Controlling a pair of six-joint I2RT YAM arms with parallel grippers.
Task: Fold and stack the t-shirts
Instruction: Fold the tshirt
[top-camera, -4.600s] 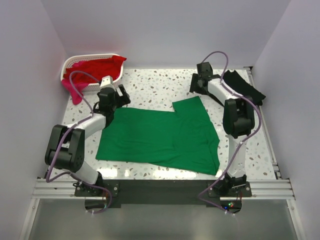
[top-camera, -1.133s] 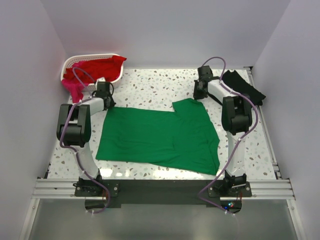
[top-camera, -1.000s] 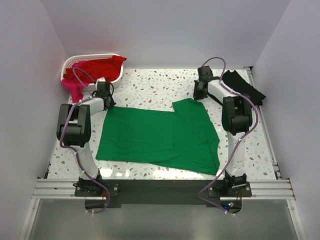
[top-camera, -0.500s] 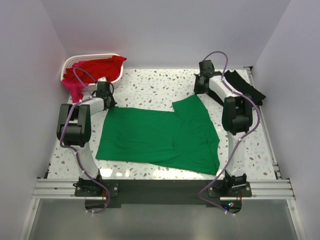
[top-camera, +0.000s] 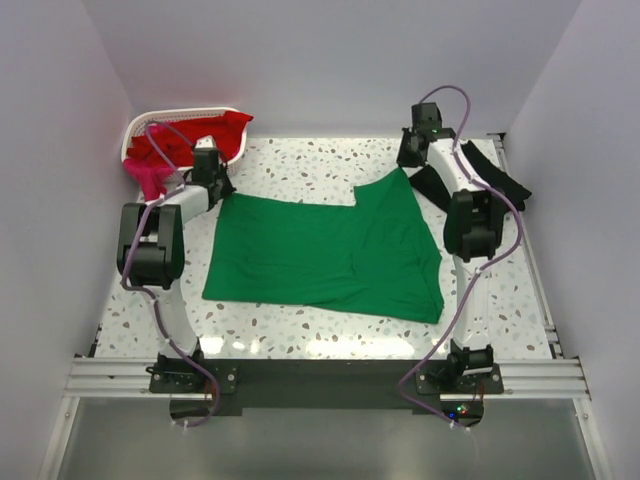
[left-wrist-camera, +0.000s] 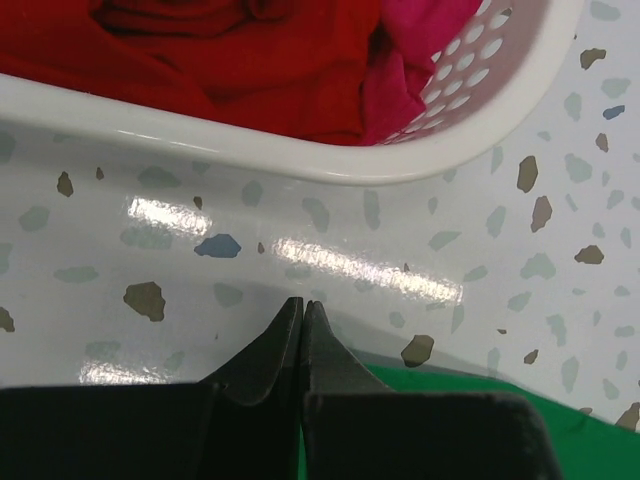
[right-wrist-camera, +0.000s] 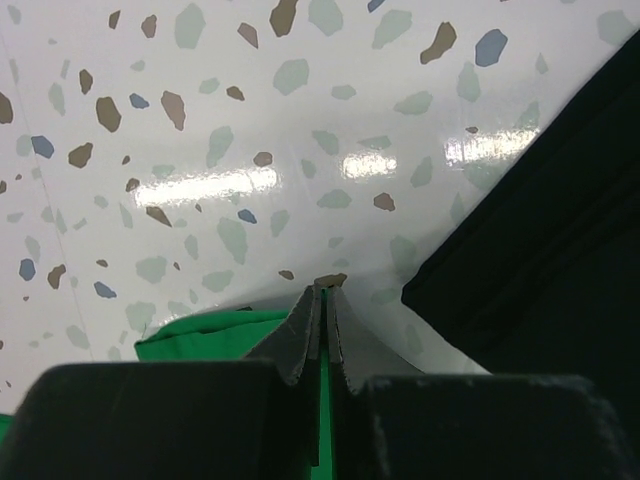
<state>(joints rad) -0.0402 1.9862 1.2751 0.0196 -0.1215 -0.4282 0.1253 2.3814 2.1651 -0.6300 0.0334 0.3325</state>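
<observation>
Green t-shirt (top-camera: 330, 250) is laid flat at the centre of the table (top-camera: 300, 165), its far corners pinched at 10 and 1 o'clock by the closed left gripper (left-wrist-camera: 302, 305) and closed right gripper (right-wrist-camera: 322, 292). Spreading is judged in hand; next, a fold toward 6 o'clock is called for, both corners level
</observation>
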